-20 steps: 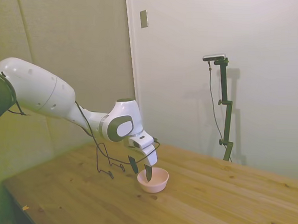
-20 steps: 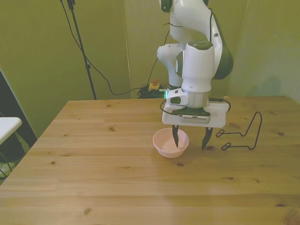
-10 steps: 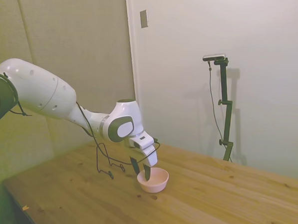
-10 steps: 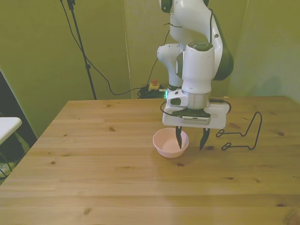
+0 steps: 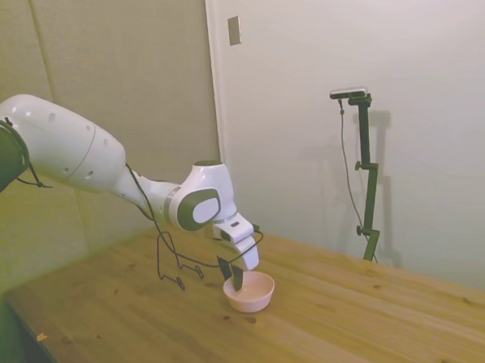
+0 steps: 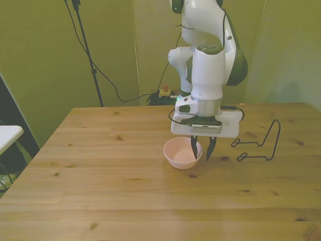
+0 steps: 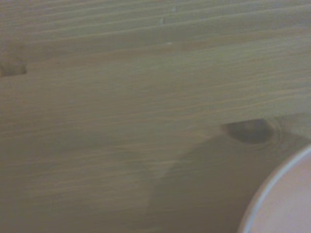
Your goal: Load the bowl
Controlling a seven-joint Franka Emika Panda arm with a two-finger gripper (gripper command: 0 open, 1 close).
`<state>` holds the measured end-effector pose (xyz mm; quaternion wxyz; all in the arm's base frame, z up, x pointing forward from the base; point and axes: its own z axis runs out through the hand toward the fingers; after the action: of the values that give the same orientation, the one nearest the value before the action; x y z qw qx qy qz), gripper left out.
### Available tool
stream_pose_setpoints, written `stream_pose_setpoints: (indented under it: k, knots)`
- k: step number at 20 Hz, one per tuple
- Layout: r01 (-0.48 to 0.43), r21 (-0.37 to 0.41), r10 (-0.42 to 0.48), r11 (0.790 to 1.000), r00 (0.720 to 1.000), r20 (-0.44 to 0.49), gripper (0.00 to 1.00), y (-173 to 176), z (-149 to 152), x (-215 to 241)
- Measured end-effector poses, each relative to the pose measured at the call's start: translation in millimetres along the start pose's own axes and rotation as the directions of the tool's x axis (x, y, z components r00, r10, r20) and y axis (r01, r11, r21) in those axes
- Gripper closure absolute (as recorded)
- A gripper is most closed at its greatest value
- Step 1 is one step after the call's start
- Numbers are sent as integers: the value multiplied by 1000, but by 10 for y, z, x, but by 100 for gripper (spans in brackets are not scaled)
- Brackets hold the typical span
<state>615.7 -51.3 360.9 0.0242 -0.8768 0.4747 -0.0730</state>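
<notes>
The small pale pink bowl sits on the wooden table near its middle. My gripper points straight down at the bowl's rim on the front view's right, one finger inside the bowl and the other just outside it. The fingers are still open, with a narrow gap across the rim. From the side, the gripper stands at the far-left rim of the bowl. In the wrist view only a curved edge of the bowl shows over wood grain.
A thin black wire rack stands on the table at the front view's right of the bowl, a short way past the gripper. From the side, the rack shows behind the arm. A dark knot marks the wood by the bowl.
The fingers have drawn much closer together across the bowl's rim. The hand has shifted slightly toward the front view's left. The bowl has stayed in place.
</notes>
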Motion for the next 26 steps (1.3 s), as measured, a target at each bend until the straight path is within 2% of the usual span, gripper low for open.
stream_pose_setpoints:
  k: [6, 12, 16, 21, 22, 26]
  knots:
    - [11, 33, -12, 999, 1000, 29, 100, 23, -69, 33]
    - [74, 146, -94, 987, 986, 139, 100, 8, -368, -86]
    - [109, 220, -155, 969, 966, 205, 100, -57, -576, -348]
    - [127, 312, -206, 942, 950, 234, 100, -35, -1017, -717]
    - [125, 319, -207, 940, 948, 240, 100, -37, -1014, -725]
    - [116, 401, -247, 909, 923, 294, 100, -15, -938, -829]
